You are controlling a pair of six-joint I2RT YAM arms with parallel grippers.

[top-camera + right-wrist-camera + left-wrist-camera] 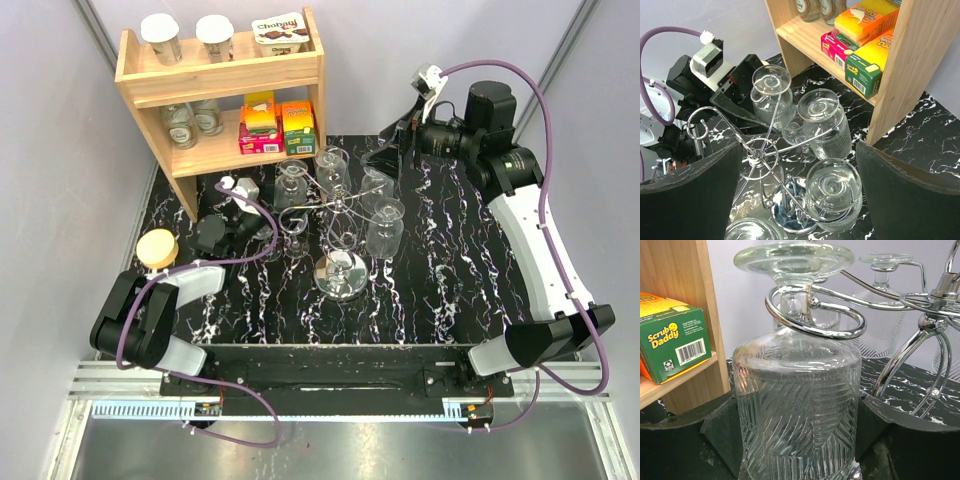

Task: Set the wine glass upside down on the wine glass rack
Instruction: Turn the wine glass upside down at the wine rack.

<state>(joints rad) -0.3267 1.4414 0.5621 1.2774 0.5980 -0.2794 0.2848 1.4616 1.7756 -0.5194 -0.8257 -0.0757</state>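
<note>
A clear ribbed wine glass (795, 380) is seen hanging upside down on the thin silver wire wine glass rack (338, 275), at about ten o'clock of the rack's central post in the top view. Its stem is threaded through a curled scroll arm (840, 332), with its round foot above the ring. The bowl is pinched between the black fingers of the left gripper (797, 432), one finger against each side. The right gripper (800, 195) is held spread wide with nothing in it, at about one o'clock of the post, looking down on the rack. Three other clear glasses (832, 192) are hung on the rack. A light wooden shelf (150, 85) stands at about eleven o'clock on the black marbled table (450, 260).
</note>
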